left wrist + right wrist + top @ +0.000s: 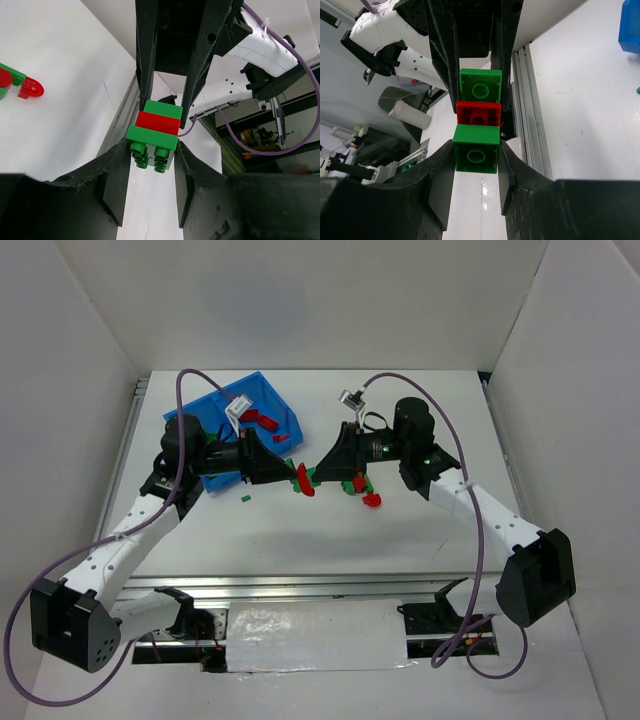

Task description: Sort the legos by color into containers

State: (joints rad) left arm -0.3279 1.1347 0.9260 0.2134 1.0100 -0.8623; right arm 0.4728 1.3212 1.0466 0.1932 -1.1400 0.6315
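A small stack of legos [301,478], green-red-green, hangs above the table between my two grippers. My left gripper [152,150] is shut on the studded green end brick [151,138]. The red brick [158,122] sits in the middle. My right gripper [476,157] is shut on the other green end brick [476,155], with the red one [478,114] behind it. The blue bin [215,405] with the containers lies behind the left arm, and red bricks [265,422] rest in its right compartment. Loose red and green legos [362,490] lie under the right gripper.
A tiny green piece [245,498] lies on the table near the left arm. White walls close in the table on three sides. A metal rail [300,585] runs along the near edge. The left wrist view shows a red arch piece [30,88] on the table.
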